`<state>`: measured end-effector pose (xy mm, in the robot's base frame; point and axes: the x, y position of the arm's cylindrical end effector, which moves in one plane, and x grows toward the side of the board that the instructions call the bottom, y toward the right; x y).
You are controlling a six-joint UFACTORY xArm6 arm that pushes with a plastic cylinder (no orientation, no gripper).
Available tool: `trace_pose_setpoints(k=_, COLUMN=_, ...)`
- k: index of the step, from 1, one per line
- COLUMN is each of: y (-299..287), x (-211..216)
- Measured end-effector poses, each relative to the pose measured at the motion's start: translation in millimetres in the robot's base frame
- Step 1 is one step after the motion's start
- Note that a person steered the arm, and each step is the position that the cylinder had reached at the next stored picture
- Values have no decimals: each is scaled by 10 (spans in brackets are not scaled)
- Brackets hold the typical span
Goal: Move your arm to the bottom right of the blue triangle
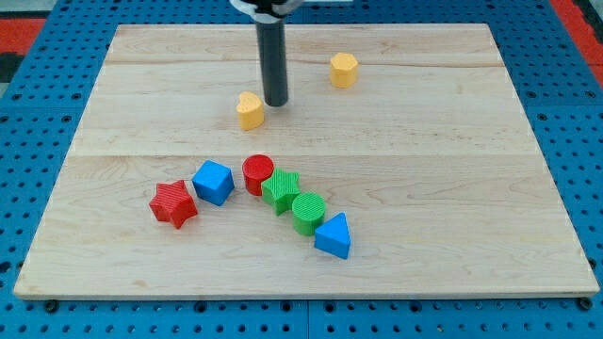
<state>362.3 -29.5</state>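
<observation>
The blue triangle (334, 235) lies on the wooden board (452, 169), below the middle, at the lower right end of a chain of blocks. My tip (276, 102) stands well above it toward the view's top, slightly to the left. It is just to the right of a yellow heart-shaped block (250, 110), close to it.
A green cylinder (307, 212) touches the blue triangle's upper left. A green star (281, 189), a red cylinder (257, 174), a blue cube (213, 182) and a red star (173, 203) continue the chain leftward. A yellow hexagon (344, 70) lies near the top.
</observation>
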Motion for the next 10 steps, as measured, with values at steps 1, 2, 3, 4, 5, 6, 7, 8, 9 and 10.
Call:
trace_pose_setpoints(k=1, y=-316, x=139)
trace_pose_setpoints(k=2, y=-313, x=140)
trace_pose_setpoints(k=3, y=-397, x=140)
trace_pose_setpoints(k=4, y=-382, x=148)
trace_pose_setpoints(k=5, y=932, x=178)
trace_pose_setpoints(k=6, y=1882, x=924)
trace_pose_setpoints(k=7, y=1824, x=1781)
trace_pose_setpoints(k=8, y=1530, x=2062)
trace_pose_setpoints(k=9, y=1450, x=2337)
trace_pose_setpoints(k=10, y=1272, x=2564)
